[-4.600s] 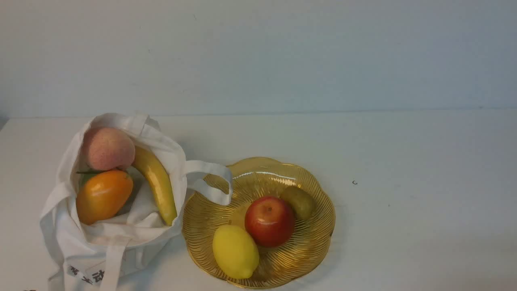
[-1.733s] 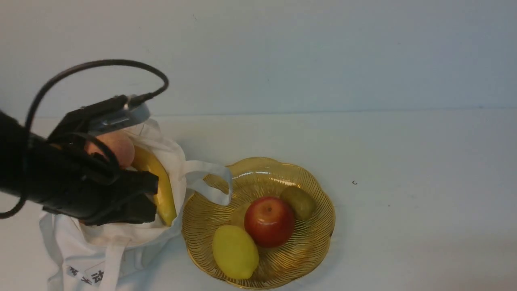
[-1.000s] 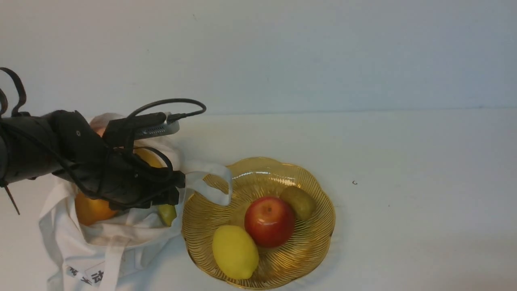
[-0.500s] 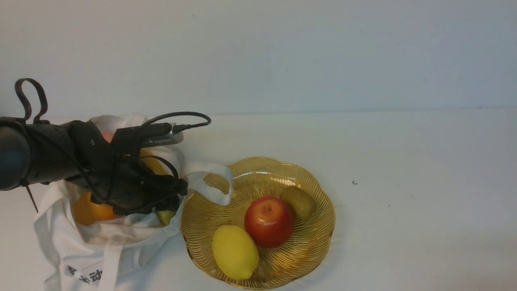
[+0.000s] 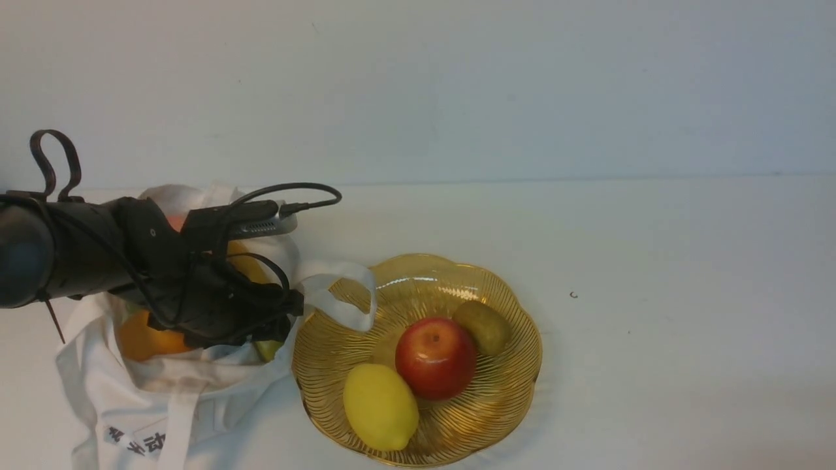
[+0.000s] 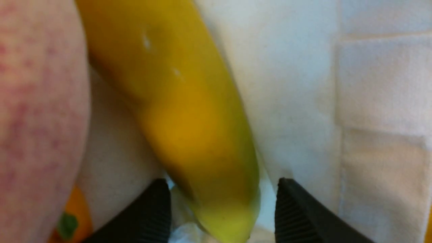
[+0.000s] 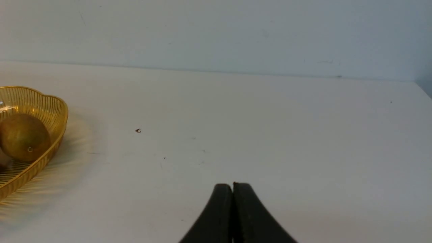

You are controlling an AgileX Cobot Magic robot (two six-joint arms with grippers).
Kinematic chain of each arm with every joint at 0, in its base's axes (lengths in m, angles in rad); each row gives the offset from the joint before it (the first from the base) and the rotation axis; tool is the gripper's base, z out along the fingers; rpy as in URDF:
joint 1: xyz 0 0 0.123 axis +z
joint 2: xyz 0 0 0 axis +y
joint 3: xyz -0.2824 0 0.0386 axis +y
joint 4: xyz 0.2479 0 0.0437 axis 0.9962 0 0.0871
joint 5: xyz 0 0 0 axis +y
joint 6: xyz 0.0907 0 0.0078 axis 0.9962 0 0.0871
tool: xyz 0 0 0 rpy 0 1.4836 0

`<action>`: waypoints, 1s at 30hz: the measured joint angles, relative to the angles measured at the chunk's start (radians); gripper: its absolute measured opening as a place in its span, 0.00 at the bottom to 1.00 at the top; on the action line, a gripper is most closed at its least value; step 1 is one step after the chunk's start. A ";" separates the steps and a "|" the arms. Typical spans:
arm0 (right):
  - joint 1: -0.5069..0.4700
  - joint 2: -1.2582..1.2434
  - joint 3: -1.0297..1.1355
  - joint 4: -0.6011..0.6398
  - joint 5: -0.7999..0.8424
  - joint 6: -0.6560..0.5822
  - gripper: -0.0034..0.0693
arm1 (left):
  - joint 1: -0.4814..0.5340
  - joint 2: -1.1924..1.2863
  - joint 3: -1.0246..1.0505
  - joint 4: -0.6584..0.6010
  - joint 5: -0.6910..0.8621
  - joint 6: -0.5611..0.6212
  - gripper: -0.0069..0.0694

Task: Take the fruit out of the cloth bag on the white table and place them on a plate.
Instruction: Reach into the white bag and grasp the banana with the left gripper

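Between the left jaws (image 6: 224, 206): the tip of the banana (image 6: 202, 128), with a gap on either side; the jaws stand well apart, gripping nothing
Banana: inside the cloth bag (image 5: 150, 414), at the left of the desk (image 5: 653, 294)
Left wrist view only: both jaw ends, masked by the arm (image 5: 163, 261) in the front view
Front view only: lemon (image 5: 381, 407) and whole red apple (image 5: 435, 358) on the plate (image 5: 483, 418), right of the bag
Right jaws (image 7: 233, 189): closed together, seen only in the right wrist view
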 joint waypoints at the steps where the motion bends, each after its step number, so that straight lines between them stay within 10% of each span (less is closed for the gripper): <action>1: 0.000 0.000 0.000 0.000 0.000 0.000 0.03 | 0.000 0.007 0.000 -0.001 -0.008 0.000 0.60; 30: 0.000 0.000 0.000 -0.001 0.000 0.000 0.03 | -0.001 -0.182 -0.025 0.077 0.223 0.005 0.46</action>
